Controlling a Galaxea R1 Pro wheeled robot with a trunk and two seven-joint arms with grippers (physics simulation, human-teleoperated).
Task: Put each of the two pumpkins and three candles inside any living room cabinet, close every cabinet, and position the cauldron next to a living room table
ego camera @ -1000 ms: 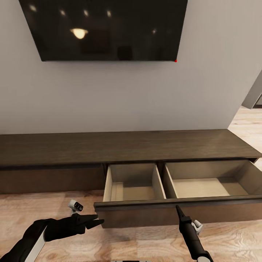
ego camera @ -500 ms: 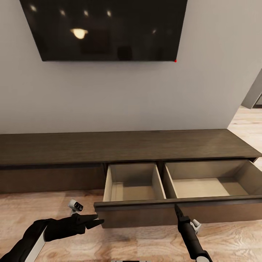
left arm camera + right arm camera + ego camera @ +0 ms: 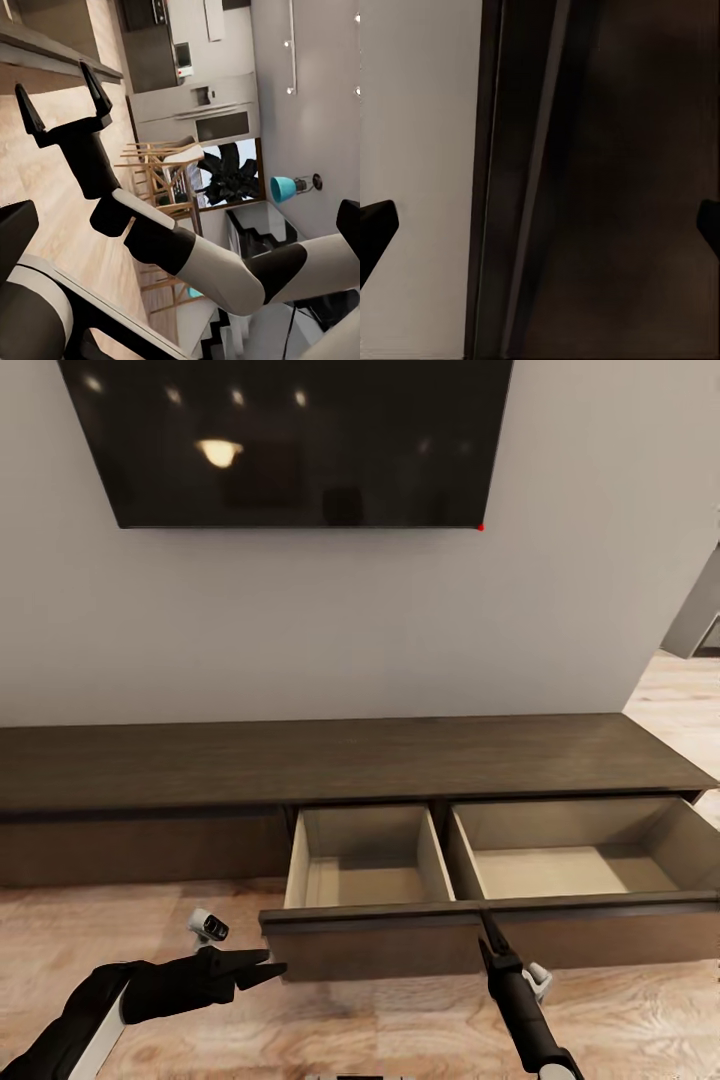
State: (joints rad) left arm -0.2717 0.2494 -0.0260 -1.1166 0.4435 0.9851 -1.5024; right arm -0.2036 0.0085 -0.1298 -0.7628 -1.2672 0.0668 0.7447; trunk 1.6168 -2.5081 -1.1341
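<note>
The cabinet (image 3: 340, 760) is a long low dark-brown console against the wall. Its wide drawer (image 3: 380, 945) stands pulled out, and both beige compartments hold nothing. My right gripper (image 3: 488, 932) is open, with its tips up against the drawer's dark front near the middle. The left wrist view also catches my right gripper (image 3: 60, 94), two prongs spread by the drawer edge. In the right wrist view the drawer front (image 3: 615, 180) looms close between the widely parted fingertips (image 3: 375, 225). My left gripper (image 3: 272, 962) hovers open and empty just left of the drawer's corner. Pumpkins, candles and cauldron are out of view.
A large black TV (image 3: 285, 440) hangs on the wall above the console. Wood floor (image 3: 90, 930) runs in front of it, and an opening (image 3: 700, 620) lies at the far right. The left wrist view looks back at wooden chairs (image 3: 161, 169) and a fridge (image 3: 202, 109).
My right gripper has crept slightly forward against the drawer front. The head view has shifted a little. The left arm has stayed still.
</note>
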